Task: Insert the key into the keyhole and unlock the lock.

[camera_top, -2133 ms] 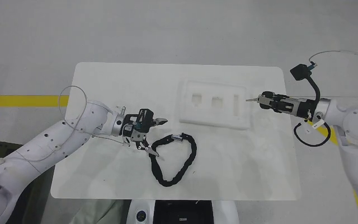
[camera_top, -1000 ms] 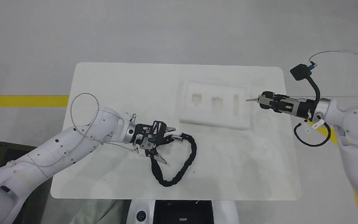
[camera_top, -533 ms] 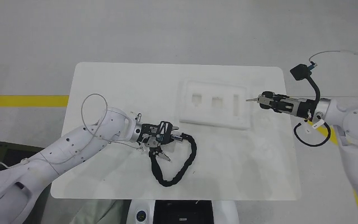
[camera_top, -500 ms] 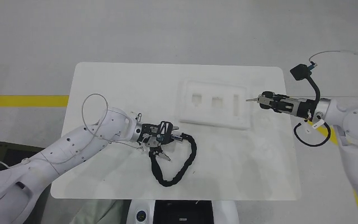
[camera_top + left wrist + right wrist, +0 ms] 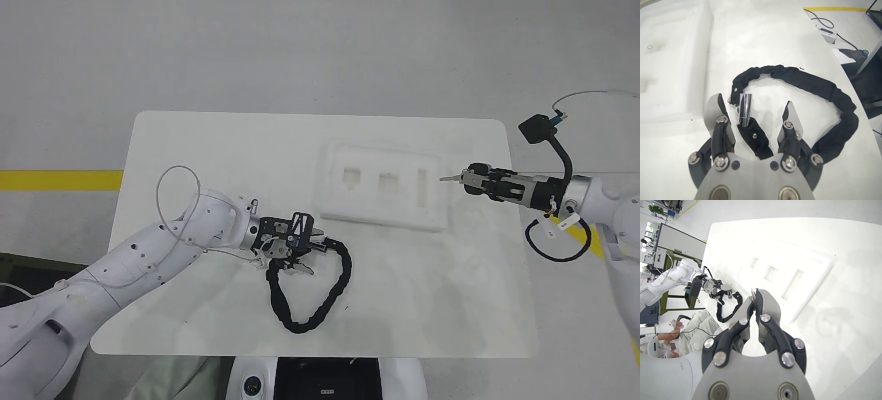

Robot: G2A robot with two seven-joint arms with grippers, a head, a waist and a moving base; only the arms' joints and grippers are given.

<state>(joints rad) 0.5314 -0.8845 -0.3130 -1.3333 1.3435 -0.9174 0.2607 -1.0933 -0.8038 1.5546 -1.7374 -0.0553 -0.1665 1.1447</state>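
- Here, the left gripper sits low over the table, its jaws spread wide on either side of the lock.
- The lock's chrome cylinder lies between the fingers, nearer one than the other and apparently touched by neither. The stance reads as lining up to clamp the barrel so it cannot roll or swing once the key arrives.
- The black fabric-sleeved chain runs in a closed loop on the table, both of its ends meeting at the cylinder. On that evidence the lock looks fastened, and the unlocking is not yet begun.
- The right gripper is closed tight on the key, a thin piece of metal pinched at the very fingertips with its tip projecting forward.
- It hangs above the table's right side, beyond the foam tray and well apart from the lock. This looks like a waiting post, with the key held ready to be carried across and pushed in.
- The foam tray, white with three rectangular recesses, lies between the two grippers, so the key's likely path to the lock passes over or around it.
- No brand, label or lettering can be read on the lock, the key or the tray.
- The keyhole itself cannot be made out, so which end of the cylinder takes the key is uncertain.
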